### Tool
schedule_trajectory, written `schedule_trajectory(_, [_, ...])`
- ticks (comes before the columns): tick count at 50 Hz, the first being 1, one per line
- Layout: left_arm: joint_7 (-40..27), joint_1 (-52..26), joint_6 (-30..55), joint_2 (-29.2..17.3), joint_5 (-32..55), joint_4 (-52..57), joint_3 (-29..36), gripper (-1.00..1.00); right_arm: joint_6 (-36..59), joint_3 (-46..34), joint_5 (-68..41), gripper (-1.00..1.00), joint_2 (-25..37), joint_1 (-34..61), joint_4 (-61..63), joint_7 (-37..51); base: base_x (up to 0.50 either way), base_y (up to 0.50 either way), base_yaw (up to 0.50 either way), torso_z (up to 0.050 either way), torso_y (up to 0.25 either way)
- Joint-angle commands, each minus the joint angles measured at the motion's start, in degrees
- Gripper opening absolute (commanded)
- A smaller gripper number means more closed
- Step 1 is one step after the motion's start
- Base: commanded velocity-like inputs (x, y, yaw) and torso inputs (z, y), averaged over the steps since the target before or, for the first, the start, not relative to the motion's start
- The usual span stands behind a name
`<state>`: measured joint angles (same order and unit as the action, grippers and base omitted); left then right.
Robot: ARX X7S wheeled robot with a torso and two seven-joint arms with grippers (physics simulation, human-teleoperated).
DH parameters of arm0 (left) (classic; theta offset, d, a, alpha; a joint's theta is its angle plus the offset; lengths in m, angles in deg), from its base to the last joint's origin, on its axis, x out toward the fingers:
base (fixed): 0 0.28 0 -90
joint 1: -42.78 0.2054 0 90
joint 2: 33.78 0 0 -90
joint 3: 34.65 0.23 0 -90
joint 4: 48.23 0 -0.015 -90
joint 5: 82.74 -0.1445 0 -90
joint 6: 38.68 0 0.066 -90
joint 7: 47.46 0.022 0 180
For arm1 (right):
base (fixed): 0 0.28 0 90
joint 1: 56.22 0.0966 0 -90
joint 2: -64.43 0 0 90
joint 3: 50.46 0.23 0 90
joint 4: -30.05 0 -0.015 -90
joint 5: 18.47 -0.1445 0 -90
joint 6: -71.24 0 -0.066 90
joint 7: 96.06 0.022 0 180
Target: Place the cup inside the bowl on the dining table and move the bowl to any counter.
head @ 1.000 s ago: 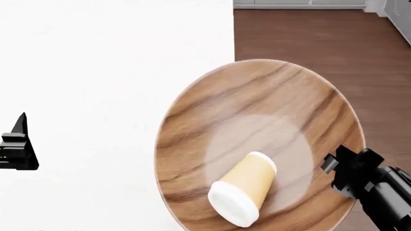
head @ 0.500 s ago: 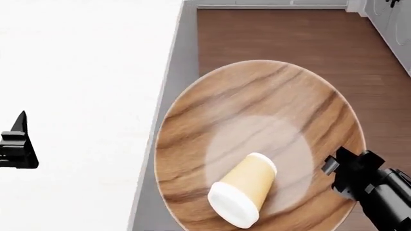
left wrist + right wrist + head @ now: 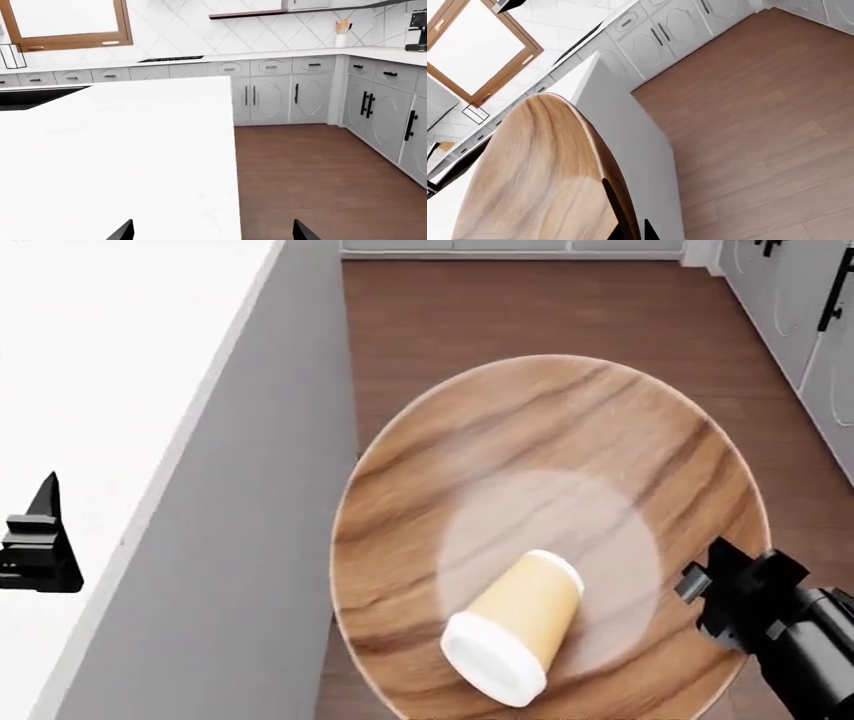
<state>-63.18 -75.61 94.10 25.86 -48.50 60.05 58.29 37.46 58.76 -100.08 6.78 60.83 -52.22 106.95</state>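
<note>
The wooden bowl is held by its rim in the clamped right gripper, clear of the dining table, above the floor. The paper cup lies tipped inside it. The bowl should be kept level during transit so the cup is not rolled out. The left gripper is parted.

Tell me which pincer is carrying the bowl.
The right pincer, clamped on the bowl's rim beside the tipped cup. The left pincer holds nothing, over the dining table.
</note>
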Motion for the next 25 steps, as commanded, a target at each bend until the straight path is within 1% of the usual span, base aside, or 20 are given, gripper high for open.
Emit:
schedule_trajectory(1, [0.4, 0.1, -0.2, -0.6, 0.3, -0.2, -0.2, 1.0, -1.5, 0.5, 0.5, -1.0, 0.3, 0.1, 1.2, -1.6, 0.23, -0.5, 0.0, 0.0, 0.0])
schedule_trajectory(8, [0.5, 0.3, -0.3, -0.8, 0.4, -0.1, -0.3, 1.0, -1.2, -0.4, 0.9, -1.0, 0.5, 0.4, 0.7, -2.2, 0.23, -0.5, 0.0, 0.0, 0.001])
schedule_trajectory(10, [-0.3, 0.1, 0.1, -0.1, 0.2, 0.4, 0.2, 1.0, -0.9, -1.0, 0.9, -1.0, 0.7, 0.6, 0.6, -3.0, 0.27, -0.49, 0.0, 0.0, 0.0])
schedule_trajectory(15, [0.4, -0.3, 0.0, -0.8, 0.5, -0.2, -0.3, 1.0, -1.3, -1.0, 1.3, -1.0, 0.8, 0.4, 0.6, -3.5, 0.33, -0.46, 0.0, 0.0, 0.0])
schedule_trajectory(16, [-0.9, -0.4, 0.6, 0.3, 0.1, 0.7, 0.6, 1.0, -1.1, -1.5, 1.6, -1.0, 1.0, 0.5, 0.8, -4.1, 0.36, -0.43, 0.0, 0.0, 0.01])
schedule_trajectory(25, [-0.7, -0.4, 0.5, 0.0, 0.4, 0.5, 0.4, 1.0, -2.2, -2.1, 3.0, -1.0, 0.7, 0.8, 0.8, -4.9, 0.45, -0.32, 0.0, 0.0, 0.001])
